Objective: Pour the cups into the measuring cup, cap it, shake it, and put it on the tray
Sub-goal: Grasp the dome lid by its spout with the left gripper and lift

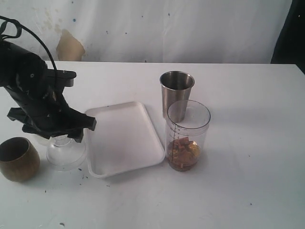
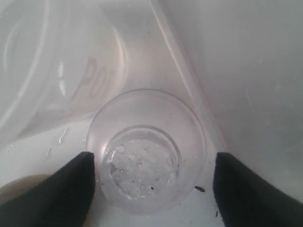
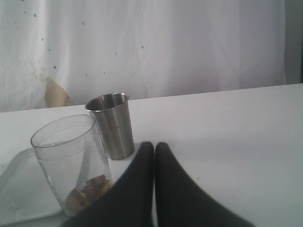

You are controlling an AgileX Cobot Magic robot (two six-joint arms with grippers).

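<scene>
The measuring cup (image 1: 187,136) stands upright just right of the tray (image 1: 125,143), uncapped, with brown pieces in its bottom. Right behind it is the steel tumbler (image 1: 177,93). The brown cup (image 1: 17,158) sits at the far left. My left gripper (image 1: 66,137) hangs open over a small clear dome lid (image 1: 66,151) between the brown cup and the tray. In the left wrist view its black fingers (image 2: 71,189) stand on either side of the lid (image 2: 144,151) with nothing gripped. My right gripper (image 3: 154,147) is shut and empty, near the measuring cup (image 3: 71,163) and tumbler (image 3: 112,124).
A wide frosted jar (image 2: 57,71) lies close beside the lid. The tray's rim (image 2: 189,94) runs along the lid's other side. Dark crumbs dot the white table (image 1: 248,181). A white curtain hangs behind the table.
</scene>
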